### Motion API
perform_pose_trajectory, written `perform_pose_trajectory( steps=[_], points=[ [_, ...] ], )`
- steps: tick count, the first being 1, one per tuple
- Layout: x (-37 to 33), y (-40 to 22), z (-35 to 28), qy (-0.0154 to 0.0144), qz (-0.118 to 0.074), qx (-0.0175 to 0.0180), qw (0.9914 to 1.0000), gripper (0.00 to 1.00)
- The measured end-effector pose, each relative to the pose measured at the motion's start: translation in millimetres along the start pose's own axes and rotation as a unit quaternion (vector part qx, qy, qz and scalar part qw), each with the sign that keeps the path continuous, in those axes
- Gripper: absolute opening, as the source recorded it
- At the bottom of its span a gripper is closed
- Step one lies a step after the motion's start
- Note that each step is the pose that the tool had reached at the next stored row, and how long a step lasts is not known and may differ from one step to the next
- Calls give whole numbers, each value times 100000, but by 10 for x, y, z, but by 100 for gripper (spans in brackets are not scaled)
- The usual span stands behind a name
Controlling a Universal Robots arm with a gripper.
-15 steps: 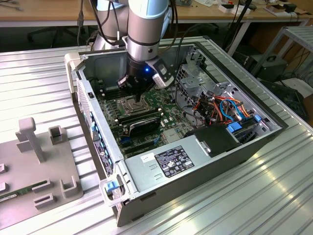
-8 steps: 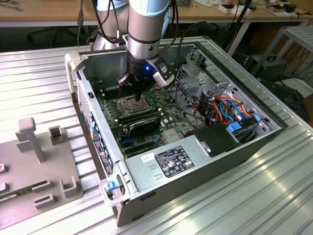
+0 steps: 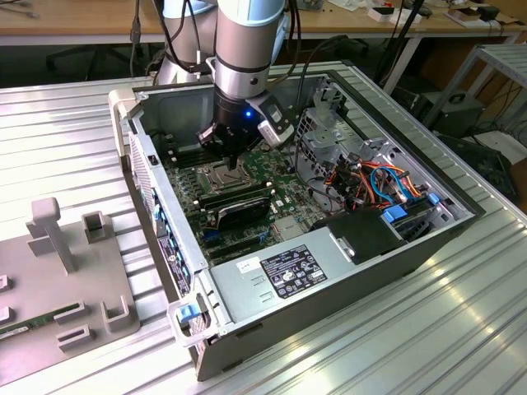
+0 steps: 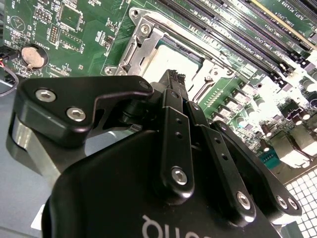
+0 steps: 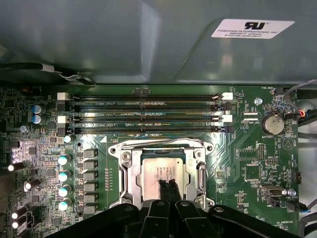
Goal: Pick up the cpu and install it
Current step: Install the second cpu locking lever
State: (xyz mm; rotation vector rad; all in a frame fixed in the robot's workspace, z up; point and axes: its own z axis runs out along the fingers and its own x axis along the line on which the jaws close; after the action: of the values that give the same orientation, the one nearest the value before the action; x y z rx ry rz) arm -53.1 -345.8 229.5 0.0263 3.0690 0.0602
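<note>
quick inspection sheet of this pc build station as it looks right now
surface: ribbed metal table carrying the open computer case.
job's things: cpu lies flat inside the socket frame on the motherboard; frame not closed over it.
clutter: grey fixture tray at the exterior view's left, a green memory stick lying in it.
grippers: gripper poised directly over the cpu, fingers together; contact with the chip cannot be told.
cables: orange and blue leads bundled inside the case at the exterior view's right; black cables run along the arm.
surroundings: wooden benches behind the table.
</note>
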Motion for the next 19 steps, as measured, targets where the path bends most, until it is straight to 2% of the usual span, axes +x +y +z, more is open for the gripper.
perform_pose_trajectory(
  steps=[8,19],
  points=[
    [-1,0,-14,16,-2,28,100000,11],
    [-15,8,-194,-6,-2,-2,100000,11]
  ],
)
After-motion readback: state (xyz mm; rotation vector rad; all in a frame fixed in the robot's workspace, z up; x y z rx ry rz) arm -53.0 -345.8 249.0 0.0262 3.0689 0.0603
